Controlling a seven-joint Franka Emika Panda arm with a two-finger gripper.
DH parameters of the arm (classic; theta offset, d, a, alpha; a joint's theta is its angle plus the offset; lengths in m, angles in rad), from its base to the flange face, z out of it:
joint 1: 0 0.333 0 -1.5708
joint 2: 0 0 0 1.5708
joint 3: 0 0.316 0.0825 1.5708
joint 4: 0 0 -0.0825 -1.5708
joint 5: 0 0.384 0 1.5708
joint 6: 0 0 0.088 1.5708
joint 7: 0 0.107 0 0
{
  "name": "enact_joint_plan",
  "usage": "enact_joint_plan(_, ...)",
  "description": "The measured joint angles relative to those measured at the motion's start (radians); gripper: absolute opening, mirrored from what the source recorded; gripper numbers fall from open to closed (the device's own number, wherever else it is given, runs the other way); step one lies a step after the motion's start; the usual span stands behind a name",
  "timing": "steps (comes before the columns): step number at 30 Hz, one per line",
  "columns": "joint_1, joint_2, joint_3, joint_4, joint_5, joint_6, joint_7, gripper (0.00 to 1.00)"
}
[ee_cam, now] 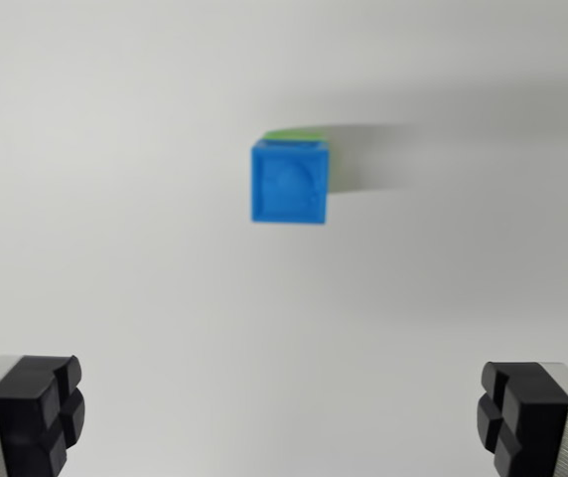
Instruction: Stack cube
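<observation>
Our gripper [284,417] hangs released and empty, with the blue cube [288,185] atop the green cube [299,135] at twelve o'clock.

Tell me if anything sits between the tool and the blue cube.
Nothing visible does. The tool is open, its pads at the bottom corners of the wrist view, and only bare white surface lies between them and the blue cube. A green cube peeks out from under the blue one.
</observation>
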Motion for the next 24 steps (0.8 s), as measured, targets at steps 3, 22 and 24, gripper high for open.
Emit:
enact_joint_plan(3,0.000,-0.002,0.000,0.007,0.000,-0.008,0.000,1.00)
enact_joint_plan(22,0.000,-0.004,0.000,0.012,0.000,-0.016,0.000,1.00)
enact_joint_plan(24,0.000,-0.004,0.000,0.012,0.000,-0.016,0.000,1.00)
